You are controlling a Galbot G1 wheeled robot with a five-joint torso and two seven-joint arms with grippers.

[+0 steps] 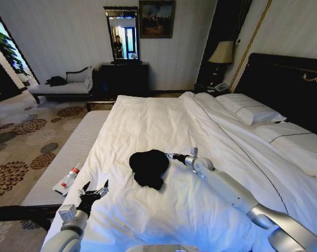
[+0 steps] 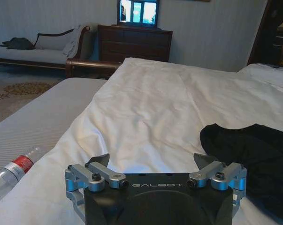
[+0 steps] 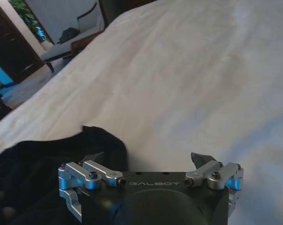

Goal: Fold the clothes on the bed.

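Hotel bedroom, white bed (image 1: 147, 126) mid-frame. Black T-shirt (image 1: 147, 167) crumpled at centre. We see right hand (image 1: 170, 156) released, touching its right edge; left hand (image 1: 95, 193) released, lower left. Soft, limp, light; we'd pinch hem or shoulders.

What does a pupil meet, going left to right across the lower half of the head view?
Bottle on the bench → left end effector, open → black T-shirt bunched on the bed → right end effector, open beside the shirt.
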